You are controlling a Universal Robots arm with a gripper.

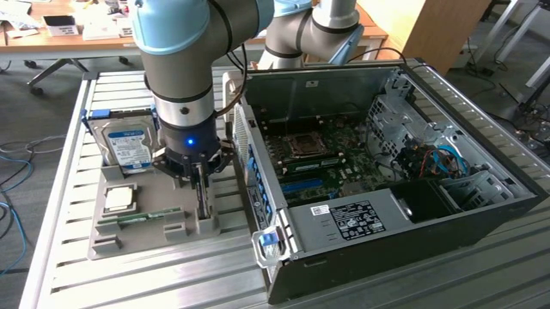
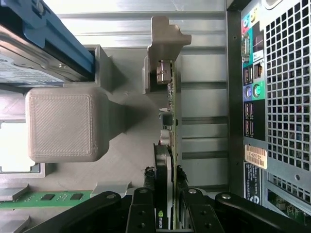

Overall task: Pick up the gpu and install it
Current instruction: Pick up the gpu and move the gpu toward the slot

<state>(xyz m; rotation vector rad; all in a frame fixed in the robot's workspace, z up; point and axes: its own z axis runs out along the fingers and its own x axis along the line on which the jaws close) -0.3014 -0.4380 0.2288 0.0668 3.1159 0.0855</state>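
Item: gpu (image 2: 172,127), thin card edge-up in holder (image 2: 165,41); we judge it light, stiff, fragile. Our claw (image 2: 164,182) grips its upper edge.

The exterior view looks from high up and some way off, down at an angle on the ribbed grey metal counter (image 1: 129,283). The open black computer case (image 1: 481,212) is on its right, the flat grey plastic holder tray (image 1: 142,241) on its left, and the silver and light-blue robot arm (image 1: 185,77) stands near the lens. The wrist view faces straight down along the black claw (image 2: 164,216), very near to the tray. Both views share the tray, the gpu (image 2: 171,145), a thin dark circuit card on edge, the narrow green memory stick (image 2: 48,198), the silver hard drive with blue label (image 1: 127,143) and the perforated rear wall (image 2: 286,97) of the case.
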